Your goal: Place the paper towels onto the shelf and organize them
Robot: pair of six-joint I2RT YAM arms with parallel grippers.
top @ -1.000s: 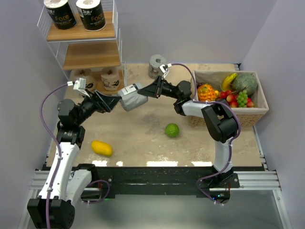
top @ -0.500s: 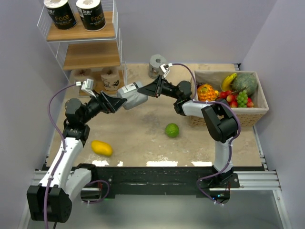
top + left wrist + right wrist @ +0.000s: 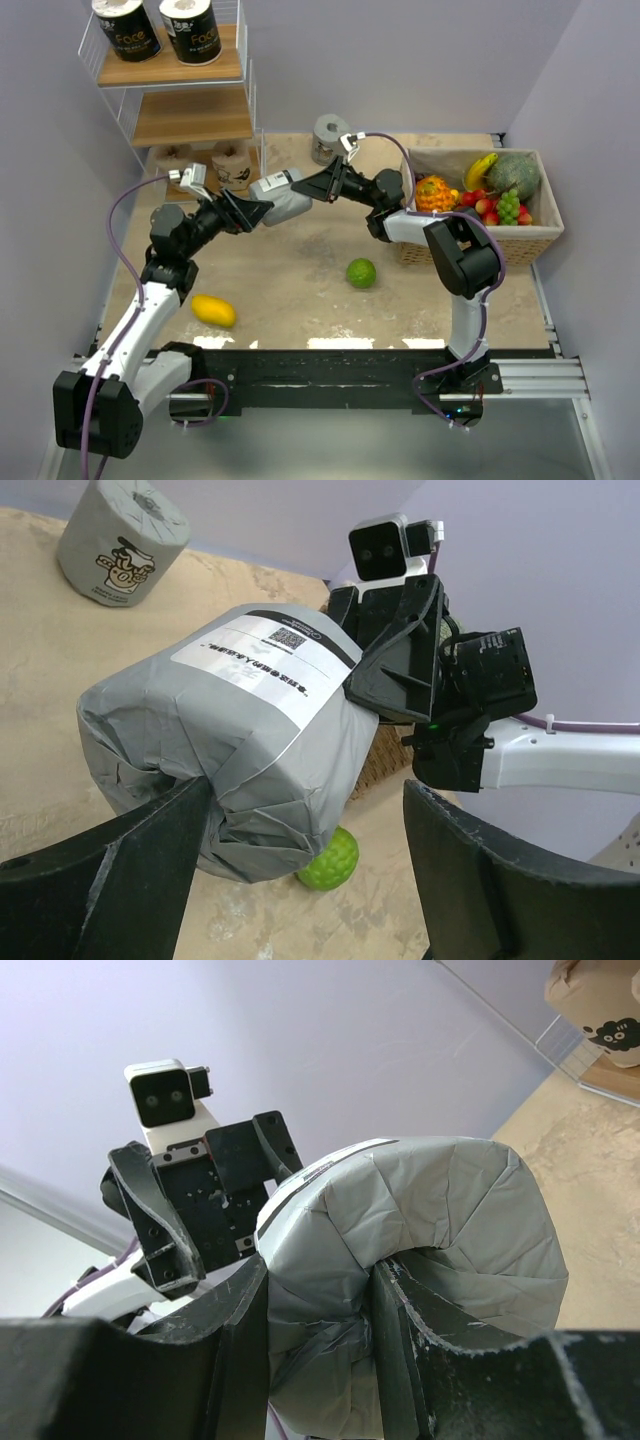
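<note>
My right gripper (image 3: 303,192) is shut on a grey paper towel roll (image 3: 280,204) and holds it in the air left of table centre. It pinches the roll's wrapped end in the right wrist view (image 3: 320,1290). My left gripper (image 3: 258,212) is open, its jaws wide around the roll's other end (image 3: 230,730). The roll lies against one finger (image 3: 130,870). A second grey roll (image 3: 328,135) stands at the back. The shelf (image 3: 190,118) stands at the back left. Two black rolls (image 3: 160,28) are on its top tier and two tan rolls (image 3: 205,165) on the bottom.
A wicker basket (image 3: 545,238) of fruit stands at the right. A round green fruit (image 3: 361,272) lies mid-table and shows under the roll in the left wrist view (image 3: 332,860). A yellow oval fruit (image 3: 214,310) lies front left. The shelf's middle board is bare.
My left arm has reached right toward the held roll, and its open jaws now stand around the roll's end. The right gripper has kept the roll in place.
</note>
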